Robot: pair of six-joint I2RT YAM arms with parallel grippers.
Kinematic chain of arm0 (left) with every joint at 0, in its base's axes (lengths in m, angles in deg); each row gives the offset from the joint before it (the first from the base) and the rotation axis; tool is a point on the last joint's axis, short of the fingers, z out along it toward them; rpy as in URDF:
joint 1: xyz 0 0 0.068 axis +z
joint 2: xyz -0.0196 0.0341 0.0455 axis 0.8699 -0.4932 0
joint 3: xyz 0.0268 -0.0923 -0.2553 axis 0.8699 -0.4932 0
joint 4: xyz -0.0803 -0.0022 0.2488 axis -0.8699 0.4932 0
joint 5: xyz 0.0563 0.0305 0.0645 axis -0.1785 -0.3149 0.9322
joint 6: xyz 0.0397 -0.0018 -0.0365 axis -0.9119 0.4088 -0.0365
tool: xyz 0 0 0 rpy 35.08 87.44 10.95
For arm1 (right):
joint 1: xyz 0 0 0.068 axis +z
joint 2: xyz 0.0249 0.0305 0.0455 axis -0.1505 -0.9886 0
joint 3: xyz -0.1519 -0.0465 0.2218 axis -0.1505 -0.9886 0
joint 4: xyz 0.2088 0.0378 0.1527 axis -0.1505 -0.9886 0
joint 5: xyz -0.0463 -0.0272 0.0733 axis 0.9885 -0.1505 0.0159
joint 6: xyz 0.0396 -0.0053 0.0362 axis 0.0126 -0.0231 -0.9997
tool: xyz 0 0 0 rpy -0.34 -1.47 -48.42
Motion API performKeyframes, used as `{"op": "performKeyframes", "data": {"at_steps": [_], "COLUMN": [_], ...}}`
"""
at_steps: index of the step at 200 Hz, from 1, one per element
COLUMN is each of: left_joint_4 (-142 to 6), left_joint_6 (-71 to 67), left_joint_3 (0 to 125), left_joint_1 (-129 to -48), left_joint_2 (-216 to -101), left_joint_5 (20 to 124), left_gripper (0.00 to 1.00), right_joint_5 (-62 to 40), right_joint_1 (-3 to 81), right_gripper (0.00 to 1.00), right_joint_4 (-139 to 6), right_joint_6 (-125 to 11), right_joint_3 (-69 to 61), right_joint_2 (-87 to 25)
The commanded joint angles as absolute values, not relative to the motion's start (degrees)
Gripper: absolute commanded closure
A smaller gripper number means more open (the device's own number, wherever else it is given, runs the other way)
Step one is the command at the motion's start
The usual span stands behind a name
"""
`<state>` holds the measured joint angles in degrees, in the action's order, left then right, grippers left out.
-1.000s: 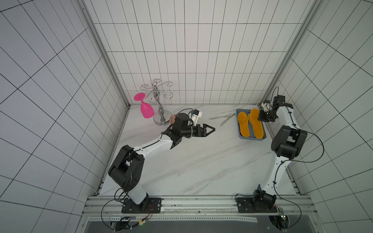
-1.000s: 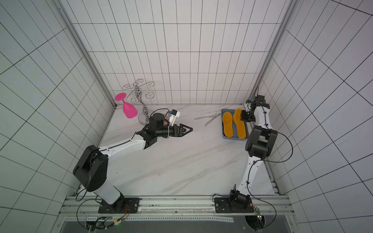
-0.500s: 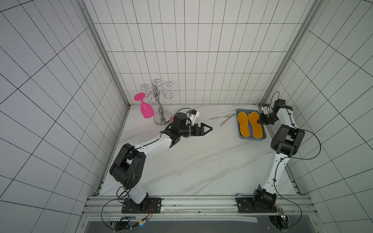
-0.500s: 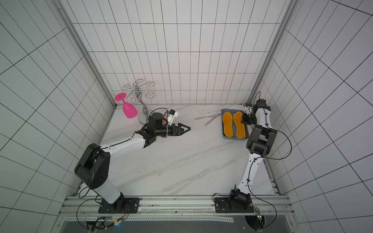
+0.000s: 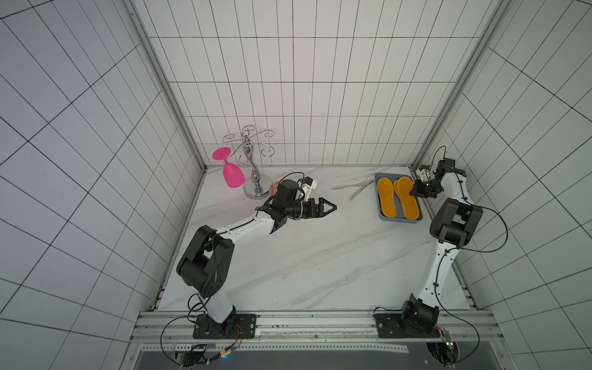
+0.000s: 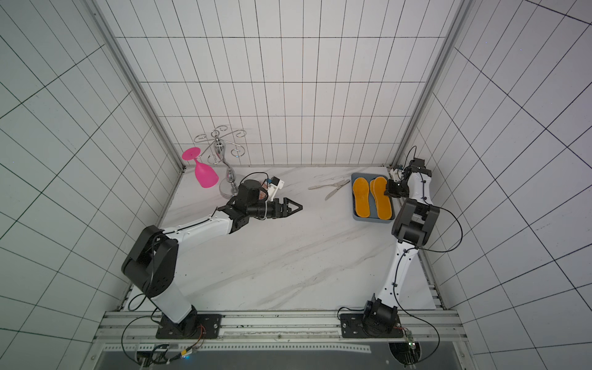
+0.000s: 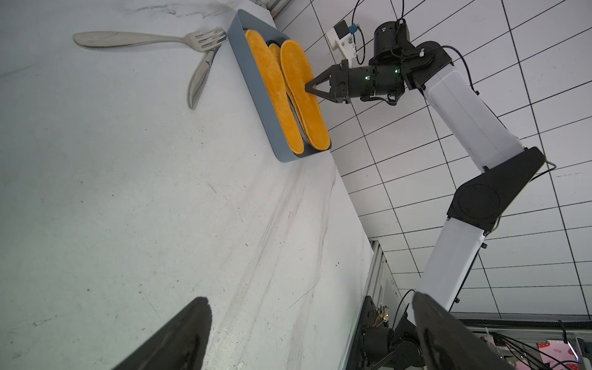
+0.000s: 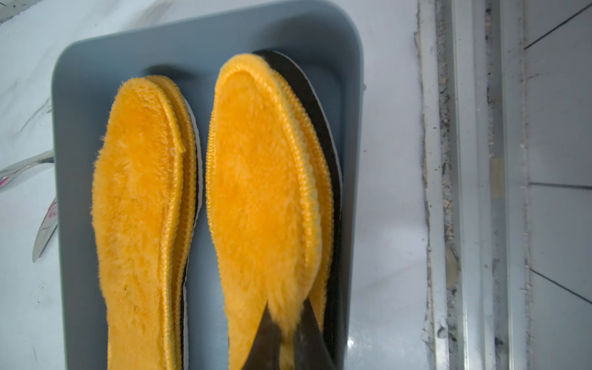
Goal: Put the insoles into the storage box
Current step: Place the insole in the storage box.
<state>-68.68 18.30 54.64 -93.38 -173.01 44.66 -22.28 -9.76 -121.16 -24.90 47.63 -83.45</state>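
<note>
The blue-grey storage box (image 5: 381, 215) (image 8: 80, 80) sits at the back right of the table. Two stacks of insoles lie in it: an orange-yellow stack (image 5: 386, 201) (image 8: 137, 208) and another (image 5: 408, 205) whose top orange insole (image 8: 256, 192) lies over a black insole (image 8: 307, 96). My right gripper (image 5: 413, 193) (image 8: 286, 302) is at the box's right side, shut on that top insole's fluffy edge. My left gripper (image 5: 333, 207) (image 7: 309, 298) hovers open and empty mid-table, pointing at the box.
A fork (image 5: 352, 185) and a knife (image 5: 359, 193) lie just left of the box. A pink glass (image 5: 233, 174) hangs on a metal rack (image 5: 253, 182) at the back left. The right wall and its rail (image 8: 464, 192) run close beside the box.
My right gripper has slid a little toward the front along the box's right side. My left gripper has barely moved, still open.
</note>
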Motion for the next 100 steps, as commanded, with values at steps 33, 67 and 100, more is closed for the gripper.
{"op": "performKeyframes", "data": {"at_steps": [33, 67, 100], "left_joint_4": [-66.30, -63.77, -63.12], "left_joint_6": [15.61, 13.95, 13.57], "left_joint_3": [57.95, 59.11, 59.17], "left_joint_1": [-93.31, -93.25, -93.27], "left_joint_2": [-175.46, -175.66, -175.79], "left_joint_5": [43.90, 44.05, 44.05], "left_gripper": [0.01, 0.01, 0.01], "right_joint_5": [-26.03, -23.21, -21.97], "right_joint_1": [-10.25, -10.23, -9.89], "right_gripper": [1.00, 0.97, 0.88], "right_joint_4": [-123.24, -123.05, -122.61], "right_joint_6": [-21.59, -21.34, -22.30], "right_joint_3": [48.47, 49.05, 50.64], "right_joint_2": [-85.58, -86.36, -87.24]}}
